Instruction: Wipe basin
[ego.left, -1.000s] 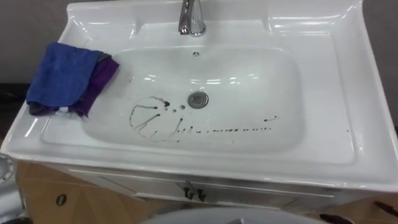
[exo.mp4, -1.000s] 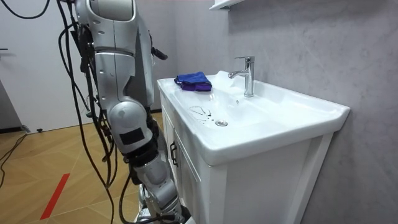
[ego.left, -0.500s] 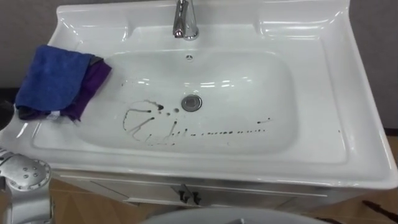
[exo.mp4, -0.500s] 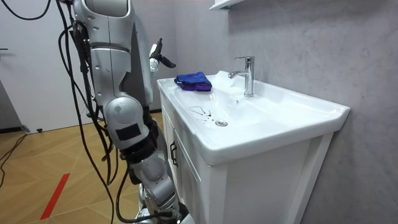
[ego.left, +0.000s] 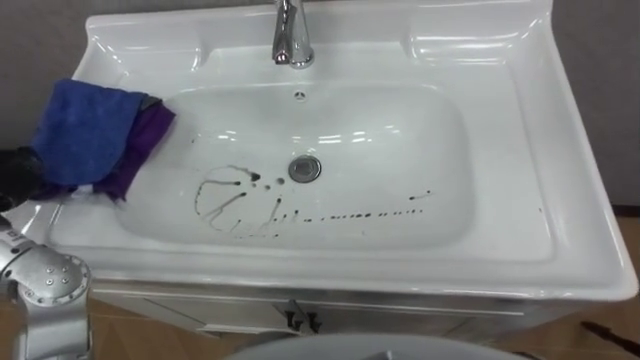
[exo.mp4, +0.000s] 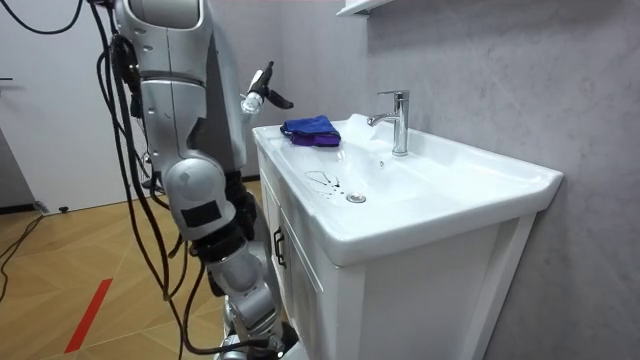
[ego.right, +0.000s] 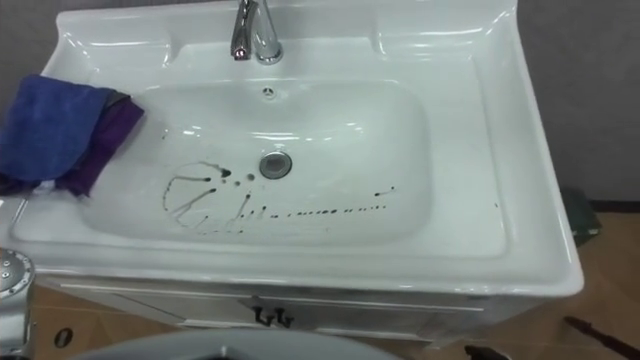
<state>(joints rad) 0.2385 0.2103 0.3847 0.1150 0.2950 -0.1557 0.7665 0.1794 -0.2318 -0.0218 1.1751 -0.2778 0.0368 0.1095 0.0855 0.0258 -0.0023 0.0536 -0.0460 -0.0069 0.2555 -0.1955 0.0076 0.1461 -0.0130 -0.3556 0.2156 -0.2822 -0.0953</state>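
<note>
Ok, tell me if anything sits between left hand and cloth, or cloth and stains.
Nothing visible does. The left hand hangs in air off the basin's corner; the cloth lies on the rim there, and the stains lie in the bowl beside it.

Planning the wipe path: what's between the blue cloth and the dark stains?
The purple cloth's edge, then bare white basin wall. The left eye view shows the blue cloth on the left rim, the dark stains starting past a clean slope.
</note>
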